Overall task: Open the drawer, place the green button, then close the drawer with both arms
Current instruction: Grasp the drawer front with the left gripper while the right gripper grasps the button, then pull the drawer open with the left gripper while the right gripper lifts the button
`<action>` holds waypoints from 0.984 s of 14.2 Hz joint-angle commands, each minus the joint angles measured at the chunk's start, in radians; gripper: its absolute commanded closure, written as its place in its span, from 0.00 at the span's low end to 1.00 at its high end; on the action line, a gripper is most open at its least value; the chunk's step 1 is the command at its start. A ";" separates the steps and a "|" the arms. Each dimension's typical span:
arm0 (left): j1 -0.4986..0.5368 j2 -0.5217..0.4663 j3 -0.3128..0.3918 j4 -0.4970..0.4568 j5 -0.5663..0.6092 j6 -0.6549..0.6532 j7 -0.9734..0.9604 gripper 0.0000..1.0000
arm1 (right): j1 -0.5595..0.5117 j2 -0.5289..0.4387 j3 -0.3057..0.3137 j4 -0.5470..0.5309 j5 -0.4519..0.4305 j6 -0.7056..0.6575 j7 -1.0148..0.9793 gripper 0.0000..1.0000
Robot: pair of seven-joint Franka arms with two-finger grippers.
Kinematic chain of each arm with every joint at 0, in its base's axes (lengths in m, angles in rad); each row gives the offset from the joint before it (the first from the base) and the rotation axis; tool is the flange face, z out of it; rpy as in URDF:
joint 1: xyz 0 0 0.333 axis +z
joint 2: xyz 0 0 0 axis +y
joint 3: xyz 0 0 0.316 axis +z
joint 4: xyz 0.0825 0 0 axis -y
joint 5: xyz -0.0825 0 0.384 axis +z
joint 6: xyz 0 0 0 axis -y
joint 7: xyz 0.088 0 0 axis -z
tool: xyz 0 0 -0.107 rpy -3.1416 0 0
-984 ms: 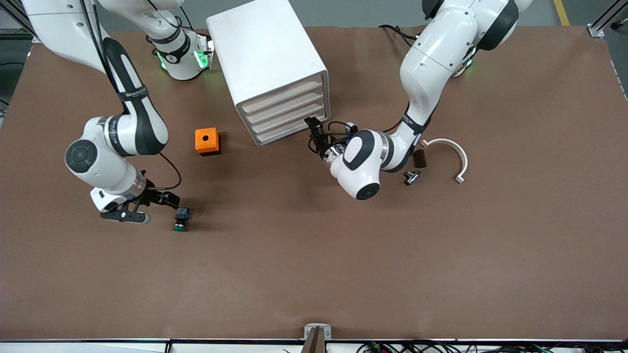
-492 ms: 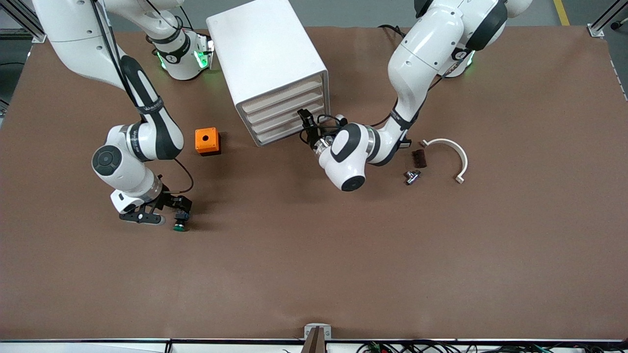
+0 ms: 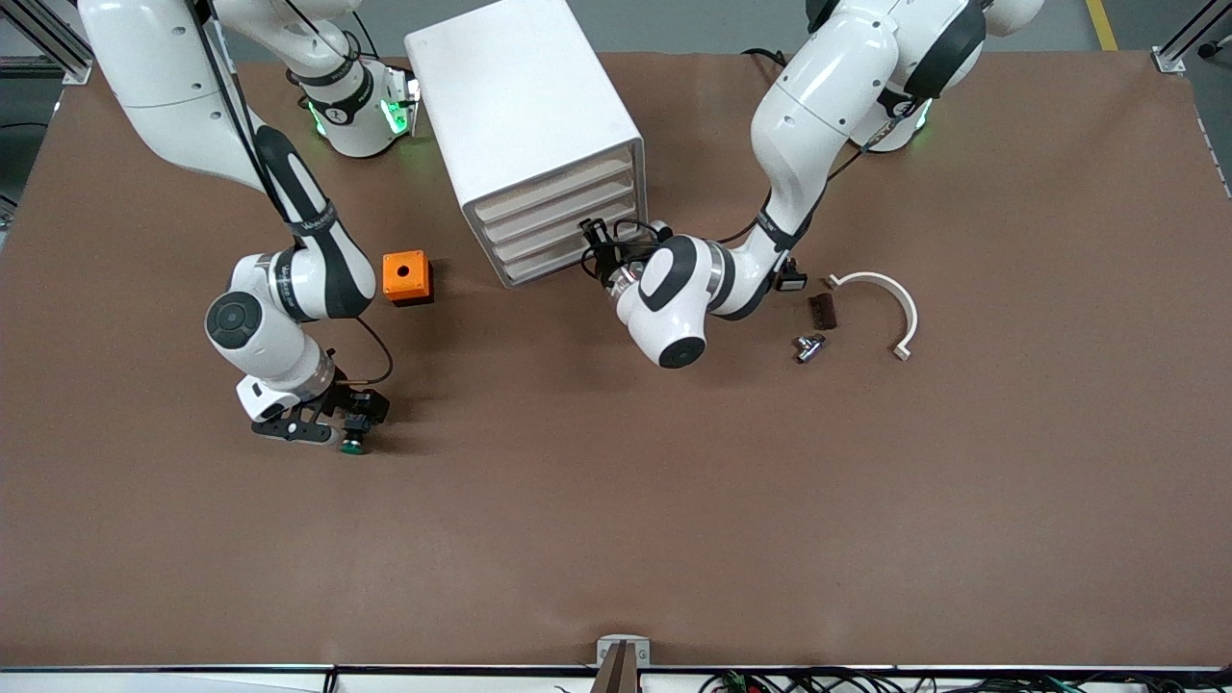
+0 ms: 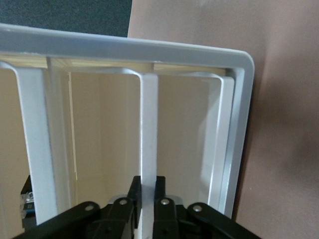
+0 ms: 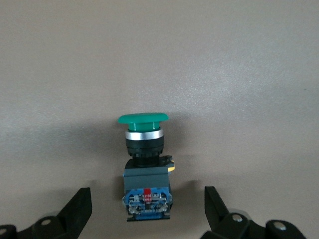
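The white cabinet (image 3: 525, 115) stands at the robots' side of the table, its four drawers all pushed in. My left gripper (image 3: 593, 241) is at the cabinet's front. In the left wrist view my left gripper (image 4: 148, 186) is shut on the white front lip of one of the lower drawers (image 4: 148, 129). The green-capped button (image 3: 353, 438) lies on its side on the table toward the right arm's end. My right gripper (image 3: 348, 423) is open and low around it. In the right wrist view the button (image 5: 144, 164) lies with its blue body between the fingers (image 5: 79, 209) of my right gripper (image 5: 147, 211), untouched.
An orange cube with a hole (image 3: 405, 277) sits between the button and the cabinet. Toward the left arm's end lie a white curved piece (image 3: 898, 291), a small dark block (image 3: 823, 310) and a small black button with a white cap (image 3: 807, 346).
My right gripper has come down over the button, so its fingers now flank it. My left gripper has moved in to the cabinet's front and onto a drawer lip.
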 commanded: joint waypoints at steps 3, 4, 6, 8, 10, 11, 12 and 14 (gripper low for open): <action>0.006 0.014 0.069 0.050 -0.015 0.002 0.016 1.00 | 0.003 0.023 -0.002 0.032 0.012 -0.008 0.008 0.61; 0.014 0.016 0.092 0.066 -0.015 0.002 0.027 1.00 | 0.003 0.024 -0.002 0.031 0.012 -0.008 0.010 0.79; 0.055 0.017 0.112 0.096 -0.016 0.004 0.064 1.00 | 0.003 0.023 -0.003 0.029 0.013 -0.009 0.013 1.00; 0.106 0.014 0.110 0.109 -0.016 0.004 0.117 1.00 | 0.003 0.023 -0.002 0.031 0.013 -0.009 0.025 1.00; 0.139 0.013 0.110 0.118 -0.018 0.004 0.180 1.00 | 0.005 0.015 -0.002 0.034 0.013 -0.034 0.049 1.00; 0.144 0.013 0.110 0.118 -0.018 0.004 0.200 0.83 | 0.006 0.006 0.000 0.052 0.013 -0.087 0.075 1.00; 0.147 0.010 0.110 0.118 -0.018 0.004 0.217 0.57 | 0.016 -0.014 0.001 0.075 0.013 -0.163 0.124 1.00; 0.150 0.004 0.110 0.119 -0.016 0.002 0.219 0.16 | 0.040 -0.077 0.001 0.105 0.013 -0.300 0.244 1.00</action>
